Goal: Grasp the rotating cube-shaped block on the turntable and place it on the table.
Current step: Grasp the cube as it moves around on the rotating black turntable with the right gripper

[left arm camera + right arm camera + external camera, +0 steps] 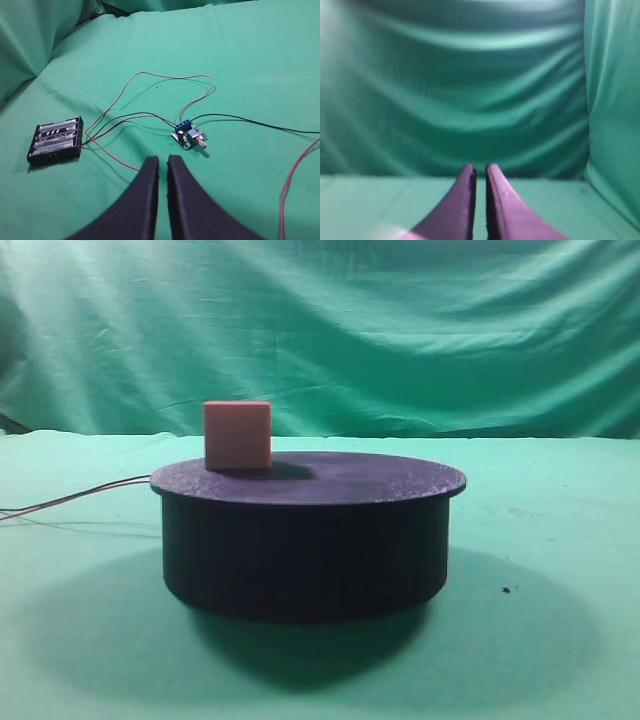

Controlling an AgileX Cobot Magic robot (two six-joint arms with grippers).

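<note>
The salmon-pink cube-shaped block (238,435) stands upright on the far left part of the black turntable (307,530), which rests on the green table (560,640). Neither gripper shows in the exterior high view. In the left wrist view my left gripper (163,159) is shut and empty, its dark fingers hanging above green cloth. In the right wrist view my right gripper (480,167) is shut and empty, pointing at the green backdrop. The block and turntable are out of both wrist views.
Thin wires (80,495) run left from the turntable's side. In the left wrist view a black battery holder (55,140), a small blue circuit board (188,135) and looping red and black wires (150,80) lie on the cloth ahead of the left gripper.
</note>
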